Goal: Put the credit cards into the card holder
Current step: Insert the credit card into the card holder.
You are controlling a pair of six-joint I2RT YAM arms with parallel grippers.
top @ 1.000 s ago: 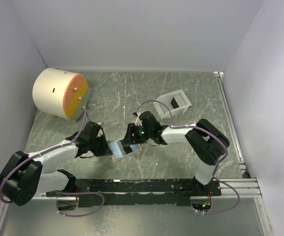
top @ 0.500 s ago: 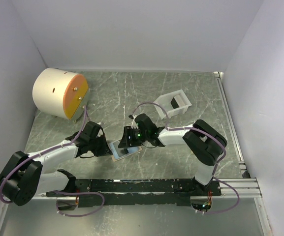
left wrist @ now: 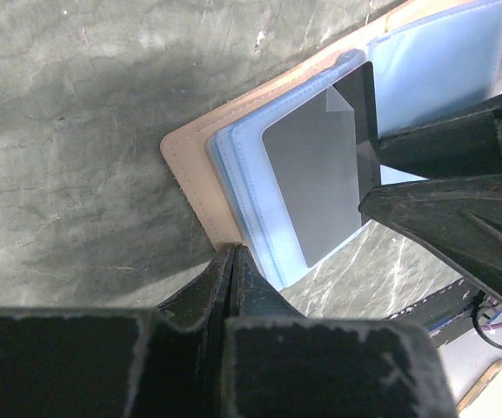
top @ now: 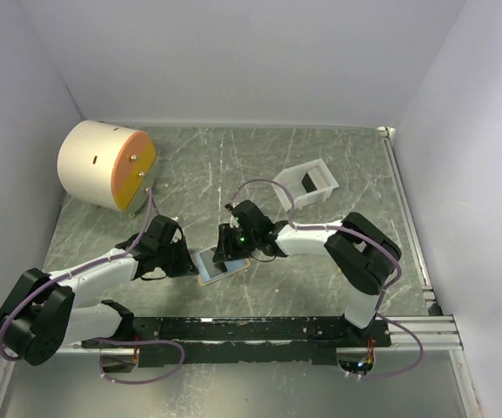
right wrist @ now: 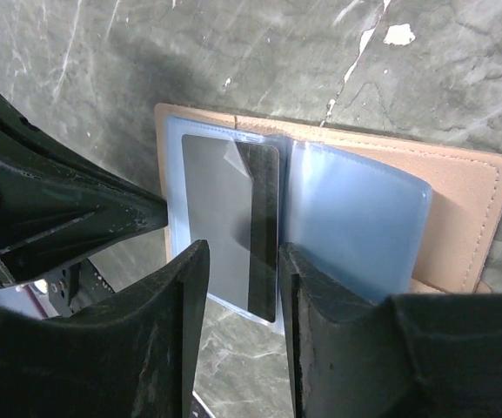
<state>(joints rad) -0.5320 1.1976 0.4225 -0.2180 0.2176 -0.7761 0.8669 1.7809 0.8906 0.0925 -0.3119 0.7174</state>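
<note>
The tan card holder lies open on the table between both arms, its pale blue pockets up. My left gripper is shut on its tan left edge, as the left wrist view shows at the jaws. A greyish credit card lies on the left pocket, partly under the clear sleeve, its dark strip showing. My right gripper hovers over the card's near end with its jaws apart, one finger on each side. In the top view the right gripper is over the holder.
A white box-like tray with something dark inside stands behind the right arm. A big cream cylinder with an orange face sits at the far left. Grey walls close in the table on three sides.
My right gripper has moved only slightly over the open holder, its jaws closing. My left gripper and the holder have stayed put.
</note>
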